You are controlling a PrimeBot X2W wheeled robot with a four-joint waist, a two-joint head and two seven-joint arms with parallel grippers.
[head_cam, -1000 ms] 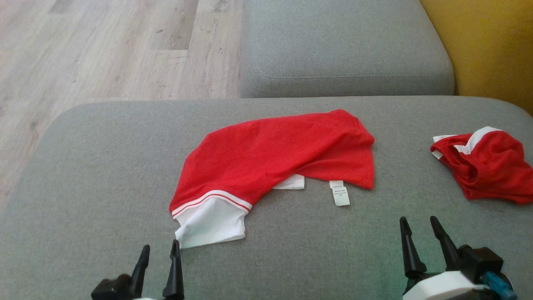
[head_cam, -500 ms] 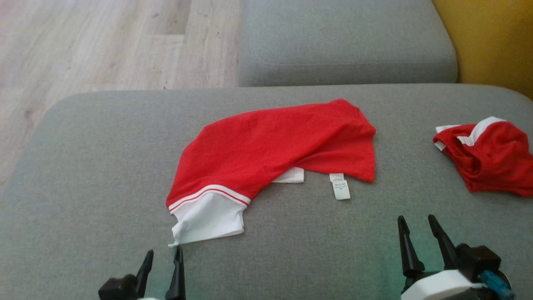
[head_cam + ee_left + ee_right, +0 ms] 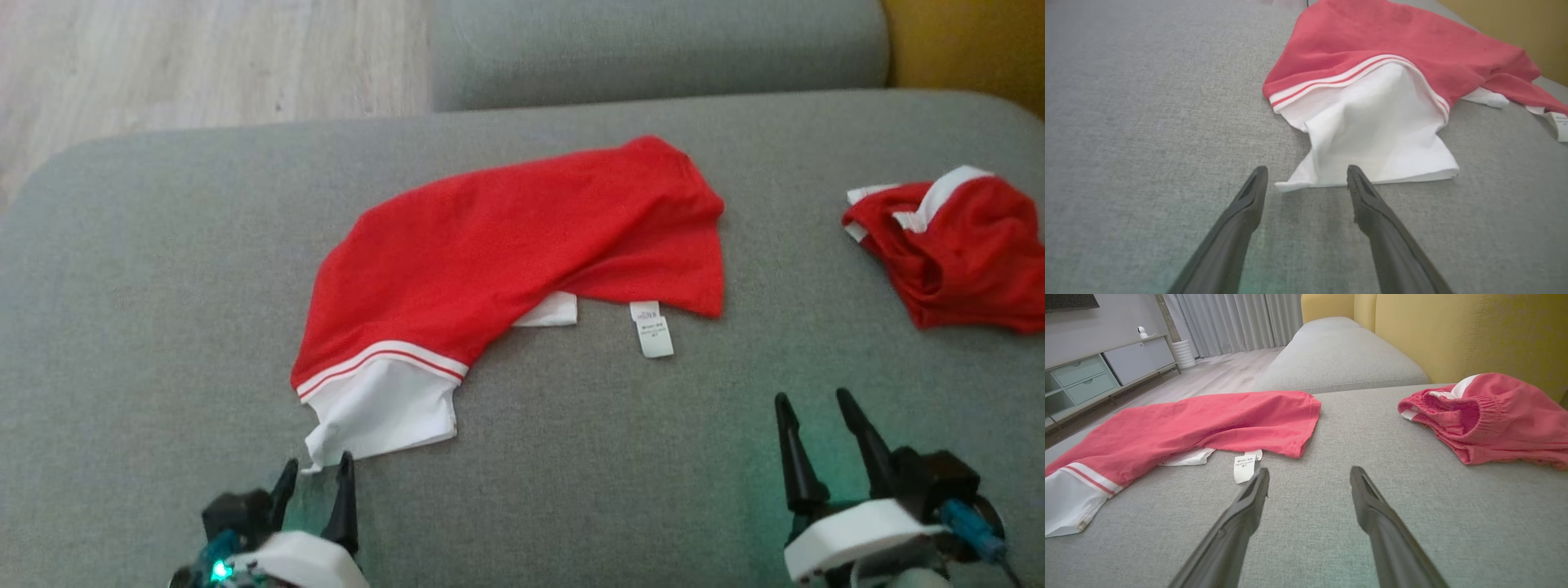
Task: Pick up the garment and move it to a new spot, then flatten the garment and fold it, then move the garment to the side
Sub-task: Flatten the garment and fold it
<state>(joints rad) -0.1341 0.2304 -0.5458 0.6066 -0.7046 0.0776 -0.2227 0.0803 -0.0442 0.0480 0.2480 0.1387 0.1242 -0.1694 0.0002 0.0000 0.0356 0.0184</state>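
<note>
The garment (image 3: 522, 237) is red with a white striped end and lies crumpled across the middle of the grey cushion (image 3: 163, 269). A white care label (image 3: 653, 331) sticks out of its near edge. My left gripper (image 3: 318, 469) stands open just short of the white end's corner; in the left wrist view that gripper (image 3: 1306, 173) has the corner of the white end (image 3: 1372, 134) between its tips, not gripped. My right gripper (image 3: 812, 400) is open over bare cushion, nearer than the label. The right wrist view has the garment (image 3: 1208, 420) ahead and left of that gripper (image 3: 1308, 473).
A second red and white garment (image 3: 955, 253) lies bunched at the cushion's right edge, also in the right wrist view (image 3: 1490, 416). Another grey cushion (image 3: 653, 49) lies beyond, a yellow backrest (image 3: 1453, 330) on the right, and wood floor (image 3: 163, 65) at the far left.
The head camera has tilted down, so the whole scene sits higher in the picture. My left gripper has come closer to the white end's corner. The garment lies as before.
</note>
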